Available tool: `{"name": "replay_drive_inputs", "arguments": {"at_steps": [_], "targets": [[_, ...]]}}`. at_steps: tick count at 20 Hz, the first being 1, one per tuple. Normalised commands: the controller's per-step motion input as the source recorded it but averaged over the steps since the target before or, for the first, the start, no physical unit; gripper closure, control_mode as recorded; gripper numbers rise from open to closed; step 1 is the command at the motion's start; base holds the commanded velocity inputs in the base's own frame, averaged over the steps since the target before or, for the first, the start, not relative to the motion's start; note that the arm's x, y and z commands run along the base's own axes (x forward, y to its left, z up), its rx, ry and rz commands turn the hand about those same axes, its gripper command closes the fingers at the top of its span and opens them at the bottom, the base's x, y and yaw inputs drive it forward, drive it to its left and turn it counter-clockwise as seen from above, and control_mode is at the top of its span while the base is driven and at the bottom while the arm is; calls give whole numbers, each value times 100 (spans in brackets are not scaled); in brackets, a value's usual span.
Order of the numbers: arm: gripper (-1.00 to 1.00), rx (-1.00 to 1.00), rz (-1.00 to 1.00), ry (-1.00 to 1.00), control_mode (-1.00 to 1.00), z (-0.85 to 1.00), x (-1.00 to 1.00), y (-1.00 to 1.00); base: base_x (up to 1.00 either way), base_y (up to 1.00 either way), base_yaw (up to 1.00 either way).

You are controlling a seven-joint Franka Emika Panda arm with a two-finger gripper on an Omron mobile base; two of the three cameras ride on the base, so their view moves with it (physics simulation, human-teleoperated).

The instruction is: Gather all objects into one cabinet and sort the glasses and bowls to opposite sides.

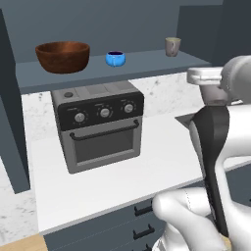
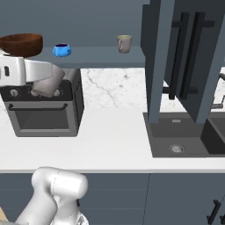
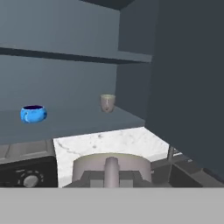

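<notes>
While my pincer (image 3: pixel 111 169) was shut on one cup (image 2: pixel 49 83) below the cabinet shelf (image 2: pixel 96 56), it could slip.
The other cup (image 3: pixel 107 103) stood there, right of the blue bowl (image 3: pixel 33 113); a bump could tip it.

Cabinet shelf (image 1: pixel 147 66) holds wooden bowl (image 1: pixel 62 56), blue bowl (image 1: pixel 115 59), cup (image 1: pixel 172 46); spaced apart.

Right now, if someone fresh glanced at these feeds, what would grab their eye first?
Probably the big brown wooden bowl at the left end of the open cabinet shelf, with the small bright blue bowl just to its right. A lone beige cup stands apart toward the shelf's right end. Below them, a dark grey toaster oven sits on the white counter.
</notes>
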Motion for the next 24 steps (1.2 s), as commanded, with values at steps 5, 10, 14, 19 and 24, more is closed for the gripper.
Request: {"name": "replay_drive_inputs", "arguments": {"at_steps": [5,10,14,19,24], "targets": [[100,0,0,-21,-100,11,-1,-2,0,0,0],[100,3,0,-14,-100,14,5,0,0,0,0],[100,2,0,-4,-100,1,19,0,0,0,0],[100,0,0,-2,-100,0,45,0,0,0,0],[100,0,0,0,-100,0,55,0,0,0,0]]}}
